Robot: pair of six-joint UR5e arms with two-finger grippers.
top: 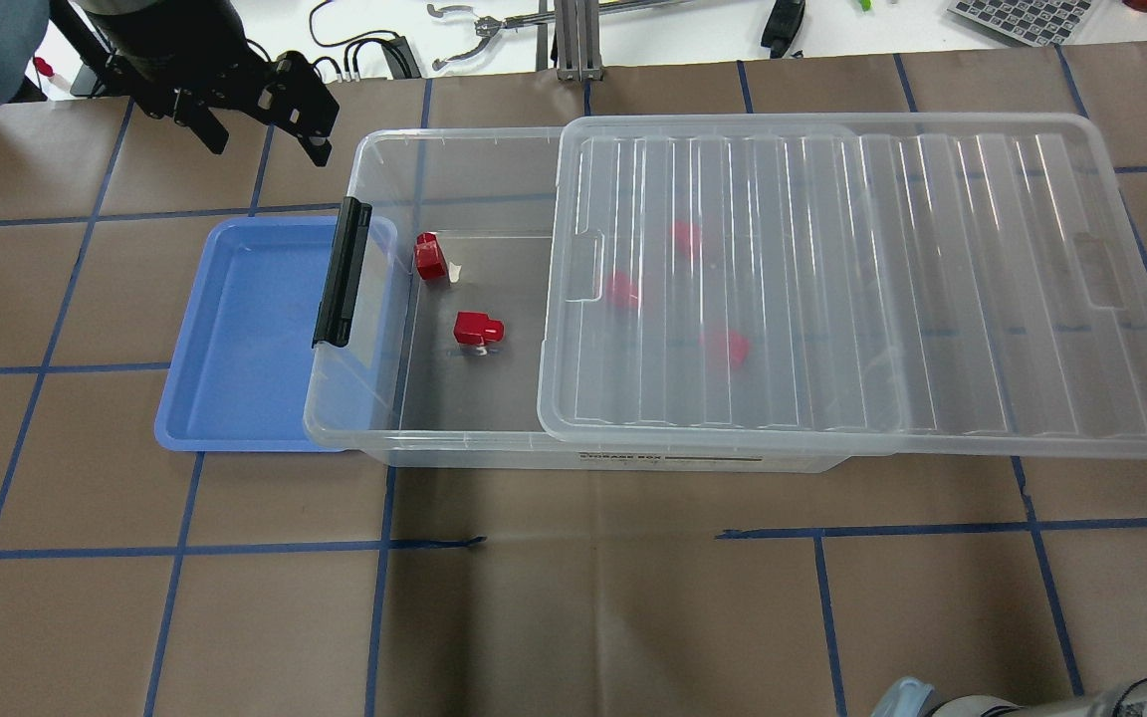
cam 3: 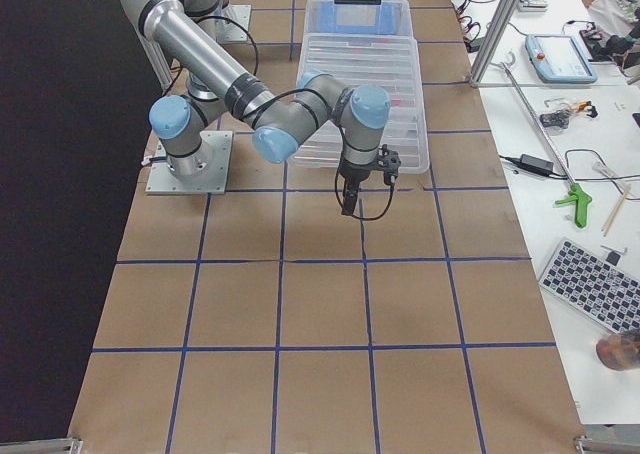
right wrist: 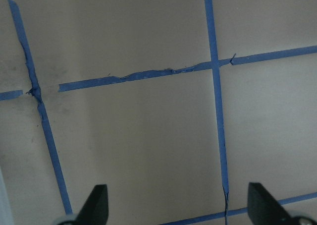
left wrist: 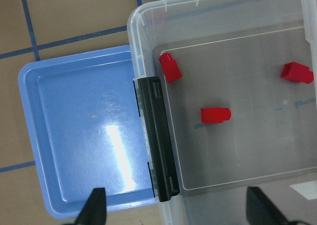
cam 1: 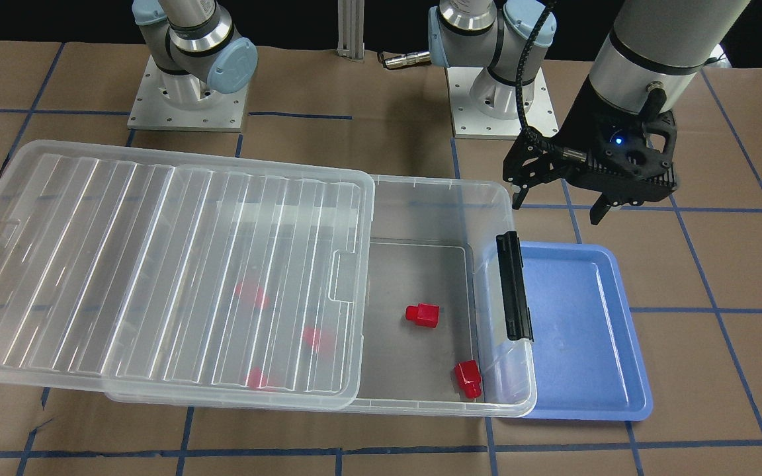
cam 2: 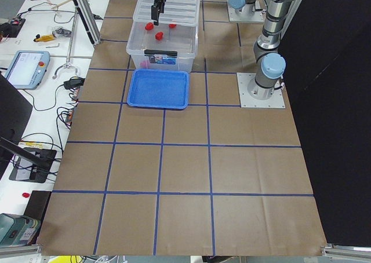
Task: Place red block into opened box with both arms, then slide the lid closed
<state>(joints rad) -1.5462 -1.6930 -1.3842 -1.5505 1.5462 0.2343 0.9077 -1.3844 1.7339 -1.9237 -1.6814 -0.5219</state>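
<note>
Inside the clear box, on bare floor past the ribbed lid, you see a glossy red block, cube with stub, while left fingers and right fingers hang spread, empty.

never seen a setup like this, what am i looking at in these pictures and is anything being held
These are two robot arms bolted to a table covered in brown paper with blue tape lines; each ends in a two-finger gripper. Four pictures come from fixed cameras: one facing the robot, one over its shoulders, one at each table end. The last two are cameras on the wrists, looking down. On it sits a clear box with its ribbed lid slid partway across, next to a blue tray. Two red blocks lie in the uncovered part; three more show through the lid. The left gripper hangs open near the box's latch end; the right gripper is open over the table. Nothing is held.
</note>
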